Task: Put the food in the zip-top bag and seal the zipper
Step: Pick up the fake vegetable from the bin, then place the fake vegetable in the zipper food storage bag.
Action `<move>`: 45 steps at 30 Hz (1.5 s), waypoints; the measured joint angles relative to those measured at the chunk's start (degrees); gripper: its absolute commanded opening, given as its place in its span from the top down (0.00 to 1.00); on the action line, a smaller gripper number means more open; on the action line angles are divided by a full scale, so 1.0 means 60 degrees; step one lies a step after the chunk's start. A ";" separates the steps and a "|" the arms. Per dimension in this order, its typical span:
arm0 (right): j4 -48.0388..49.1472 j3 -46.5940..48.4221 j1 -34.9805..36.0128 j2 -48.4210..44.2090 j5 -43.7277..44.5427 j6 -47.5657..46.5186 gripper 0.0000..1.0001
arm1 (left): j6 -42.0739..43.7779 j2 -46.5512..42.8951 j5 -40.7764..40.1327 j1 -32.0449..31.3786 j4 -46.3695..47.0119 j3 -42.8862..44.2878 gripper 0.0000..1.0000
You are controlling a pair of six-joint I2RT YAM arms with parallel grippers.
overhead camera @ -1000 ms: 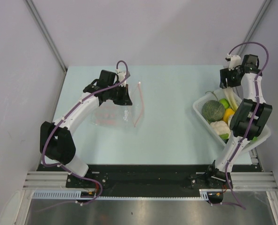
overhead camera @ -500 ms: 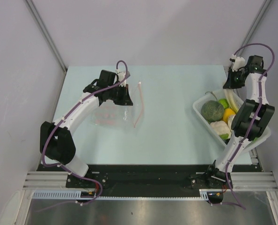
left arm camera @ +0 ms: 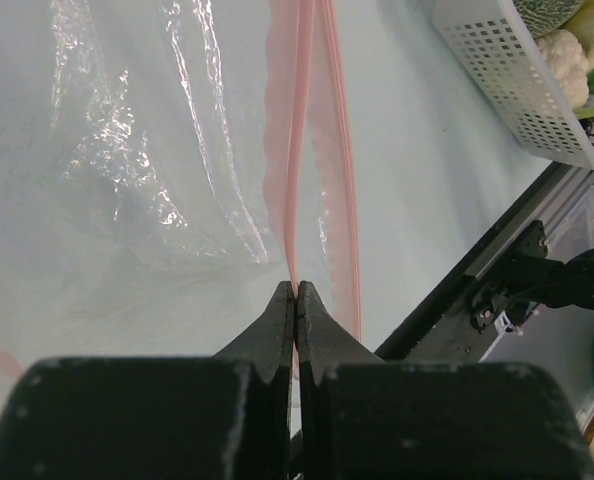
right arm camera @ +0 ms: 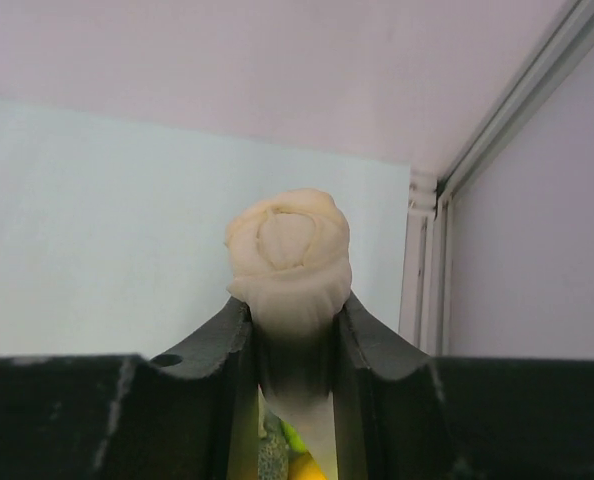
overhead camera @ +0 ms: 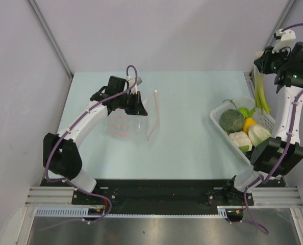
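From above, the pale blue-green surface (overhead camera: 192,153) carries a crinkly, clear zip-top bag (overhead camera: 122,127) partly lifted on the left. Its zipper (overhead camera: 152,115), a thin pink-red strip, runs near to far along the bag's right edge. The left hand (overhead camera: 139,108) is raised at the bag's far end. On the right stands a white latticed basket (overhead camera: 217,121) holding a round green fruit (overhead camera: 232,121), an orange fruit (overhead camera: 249,124) and a knobbly white piece (overhead camera: 240,139). Raised above the basket's far end, the right hand (overhead camera: 261,60) grips a long leek (overhead camera: 261,89), white at the top, with green stalks hanging down.

The left wrist view shows the left hand (left arm camera: 295,292) with its 2 dark fingers pressed together, pinching the zipper (left arm camera: 299,150). Glossy wrinkled bag (left arm camera: 147,150) film spreads to the left.

In the right wrist view, the right hand (right arm camera: 295,325) clamps the leek (right arm camera: 289,255) just below its smooth, cream, rolled end.
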 measured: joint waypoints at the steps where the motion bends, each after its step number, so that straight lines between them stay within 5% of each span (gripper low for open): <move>1: 0.0233 -0.0044 -0.0004 -0.0197 -0.0058 0.0095 1.00 | -0.0011 -0.0015 0.0036 0.0000 0.0000 0.0000 1.00; 9: 0.2535 -0.0503 0.0470 -0.1344 -0.0962 0.2288 1.00 | -0.0514 -0.0222 0.0998 0.0004 0.0273 0.0033 1.00; 20: 0.5085 -0.0885 0.3661 -0.2641 -0.1526 0.4983 1.00 | -0.1982 -0.0233 0.2809 0.0277 0.1235 0.0310 1.00; 35: 0.5533 -0.0412 0.7340 -0.3111 -0.0816 0.5493 1.00 | -0.3344 -0.0229 0.3792 0.0907 0.2346 0.0310 1.00; 45: 0.4732 -0.0437 0.9227 -0.3107 0.1475 0.5311 1.00 | -0.3490 -0.0233 0.3534 0.0969 0.2590 0.0208 1.00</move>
